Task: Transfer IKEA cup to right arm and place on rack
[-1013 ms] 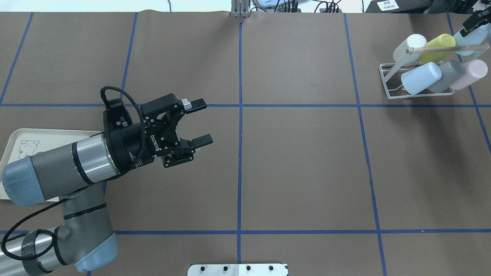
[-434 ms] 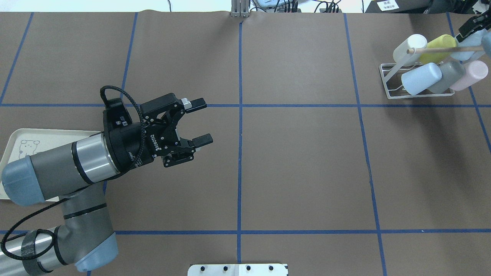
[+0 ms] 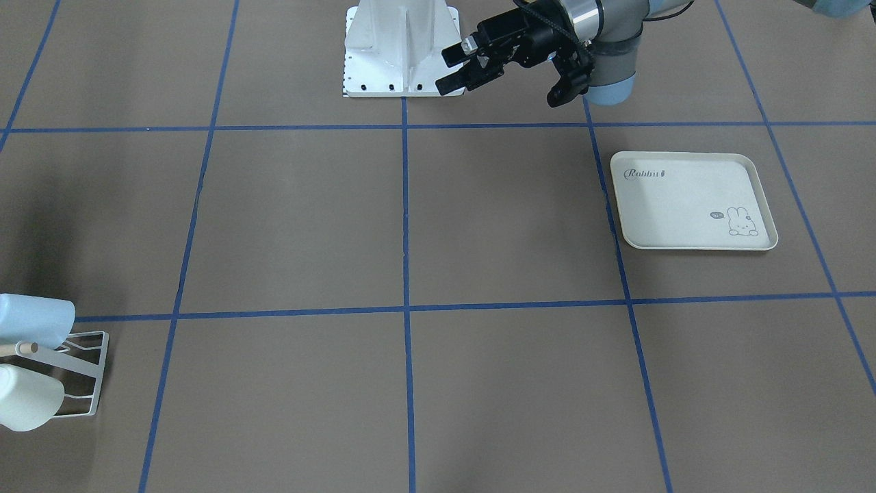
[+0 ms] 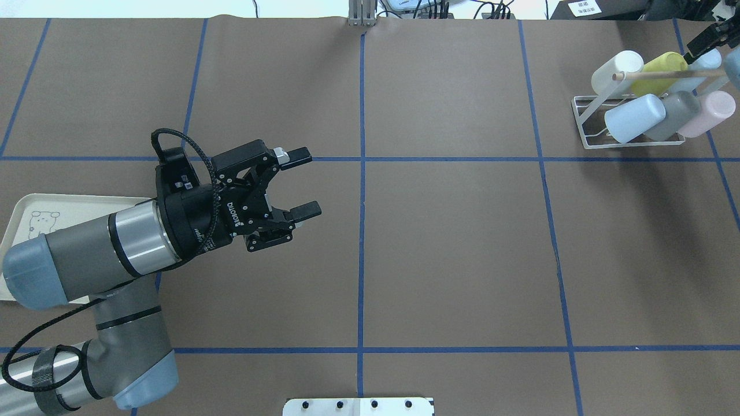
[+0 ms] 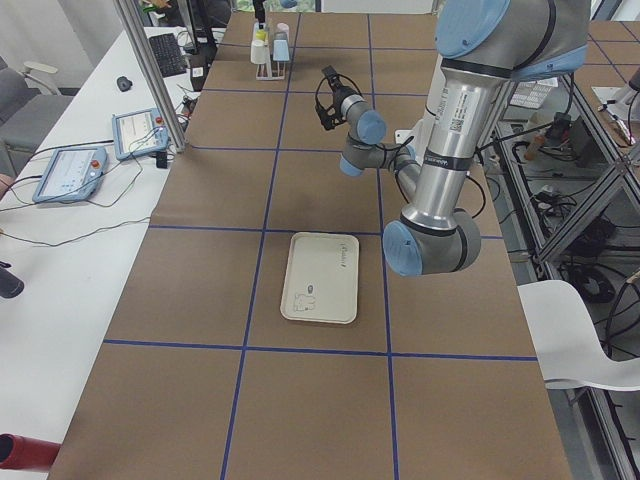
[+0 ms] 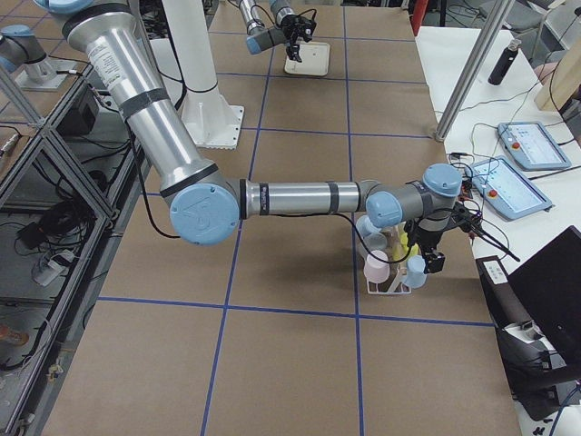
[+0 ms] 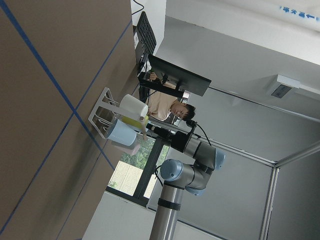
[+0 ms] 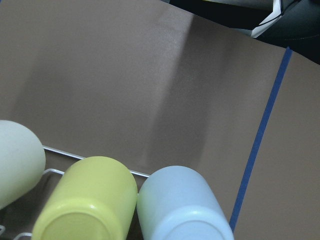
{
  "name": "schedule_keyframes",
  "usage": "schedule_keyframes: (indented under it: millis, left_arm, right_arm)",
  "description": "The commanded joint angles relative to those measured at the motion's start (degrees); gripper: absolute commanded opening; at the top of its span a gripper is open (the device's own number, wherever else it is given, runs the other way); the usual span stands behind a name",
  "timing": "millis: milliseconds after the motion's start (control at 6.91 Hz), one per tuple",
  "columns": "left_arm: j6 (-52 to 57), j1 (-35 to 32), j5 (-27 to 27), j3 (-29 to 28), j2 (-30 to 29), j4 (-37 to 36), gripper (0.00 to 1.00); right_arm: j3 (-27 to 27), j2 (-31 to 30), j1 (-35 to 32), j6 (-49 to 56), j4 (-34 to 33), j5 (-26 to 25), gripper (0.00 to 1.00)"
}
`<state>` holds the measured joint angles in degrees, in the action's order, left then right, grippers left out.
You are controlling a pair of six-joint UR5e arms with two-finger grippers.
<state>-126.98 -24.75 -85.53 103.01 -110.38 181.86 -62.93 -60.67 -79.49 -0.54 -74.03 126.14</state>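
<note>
The left hand (image 4: 303,183) hangs above the brown table (image 4: 462,231), just right of the cream rabbit-print tray (image 4: 75,207). Its two fingers are spread wide and hold nothing. In the front-facing view the same hand (image 3: 452,68) points toward the table centre, near the robot's base.

The rack (image 4: 592,107) stands at the far right corner of the table. It carries two rows of cups, all lying tilted.
- Upper row, under the wooden peg (image 4: 665,74): a cream cup (image 4: 615,72), a yellow cup (image 4: 659,72) and the light-blue IKEA cup (image 4: 706,59). The IKEA cup is the last of the three, nearest the table's right end.
- Lower row: a second light-blue cup (image 4: 635,117), a grey cup (image 4: 673,112) and a pink cup (image 4: 708,112).

The right hand (image 4: 706,39) is at the IKEA cup, at the frame edge in the overhead view. One black finger lies against the cup's far side. The other finger is out of frame, but the grip is open, not closed on the cup. The right wrist view shows no fingers. It looks down on the bases of the cream, yellow and IKEA cups (image 8: 185,205), which lie side by side. From the right end of the table, the right arm reaches across to the rack, and the IKEA cup (image 6: 415,271) sits just beside the black hand.
</note>
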Motion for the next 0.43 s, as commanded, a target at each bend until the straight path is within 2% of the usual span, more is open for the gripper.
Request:
schedule_keyframes:
  millis: [0,145,290]
  left_arm:
    - [0.68,-0.29,-0.25,0.09,0.16,-0.01,1.00]
    - [6.17,-0.64,-0.60,0.00,0.60,-0.62,1.00]
    - [11.36,-1.17,-0.60,0.78,1.91,-5.85,1.00]
  right_arm:
    - [-1.74,-0.06,-0.22,-0.42,0.72,0.25,1.00]
    - [-4.98,-0.84,-0.49,-1.29,0.64,0.42,1.00]
    - [-9.53,-4.16,-0.66,-1.48,0.29,0.60,1.00]
